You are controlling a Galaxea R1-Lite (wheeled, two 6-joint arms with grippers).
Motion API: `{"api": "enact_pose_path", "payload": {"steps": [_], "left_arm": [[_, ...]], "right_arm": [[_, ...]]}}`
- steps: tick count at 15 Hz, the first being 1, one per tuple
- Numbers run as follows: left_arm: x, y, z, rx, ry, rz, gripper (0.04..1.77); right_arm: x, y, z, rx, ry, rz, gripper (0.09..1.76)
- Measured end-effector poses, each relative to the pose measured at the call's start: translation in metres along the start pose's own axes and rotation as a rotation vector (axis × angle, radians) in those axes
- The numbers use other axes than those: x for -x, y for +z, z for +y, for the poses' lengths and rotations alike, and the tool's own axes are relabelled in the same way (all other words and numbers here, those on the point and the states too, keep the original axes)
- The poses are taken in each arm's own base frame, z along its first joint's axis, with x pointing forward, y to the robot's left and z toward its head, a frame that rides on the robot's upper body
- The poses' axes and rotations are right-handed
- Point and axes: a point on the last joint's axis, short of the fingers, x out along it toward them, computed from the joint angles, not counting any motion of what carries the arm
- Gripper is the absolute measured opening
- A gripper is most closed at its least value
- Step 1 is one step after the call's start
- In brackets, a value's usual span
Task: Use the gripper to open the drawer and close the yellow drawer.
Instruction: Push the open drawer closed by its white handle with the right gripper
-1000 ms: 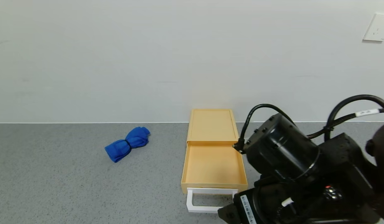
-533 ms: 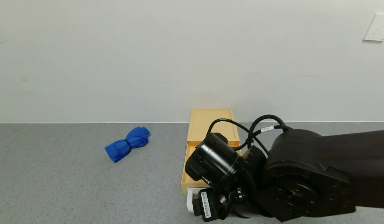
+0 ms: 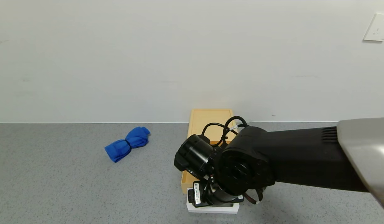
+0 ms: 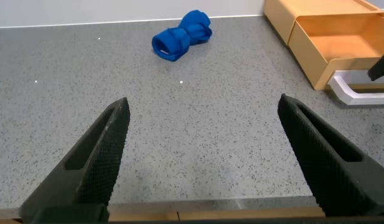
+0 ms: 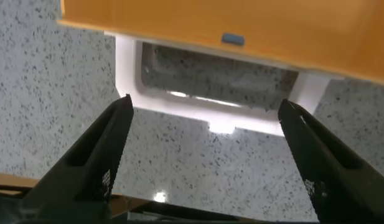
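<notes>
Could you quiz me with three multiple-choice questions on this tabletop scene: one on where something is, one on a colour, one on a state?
1. Where is the right pincer?
A. Over the blue cloth
B. Above the white handle at the drawer's front
C. Against the wall socket

2. What colour is the bundled cloth?
A. Blue
B. Red
C. White

3. What state is the drawer in?
A. Pushed fully shut
B. Lifted off the table
C. Pulled out of its box

Answers:
1. B: the right wrist view shows the white handle directly beneath the spread fingers.
2. A: it is plainly blue in the head and left wrist views.
3. C: the left wrist view shows the tray standing out from the box, its inside exposed.
</notes>
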Motion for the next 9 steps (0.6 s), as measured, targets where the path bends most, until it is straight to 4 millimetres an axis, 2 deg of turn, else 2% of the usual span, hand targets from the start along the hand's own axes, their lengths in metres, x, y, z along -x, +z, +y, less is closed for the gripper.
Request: {"api": "enact_pose_path", "payload": {"steps": [4, 9], "left_arm": [[0.0, 0.0, 0.0, 0.0, 0.0, 0.0, 1.72], [0.0, 0.0, 0.0, 0.0, 0.0, 0.0, 1.72]], "right_arm": [[-0.017, 0.008, -0.001, -0.024, -0.024, 0.012, 1.71], [-0.025, 0.015, -0.002, -0.041, -0.033, 0.003, 1.71]]}}
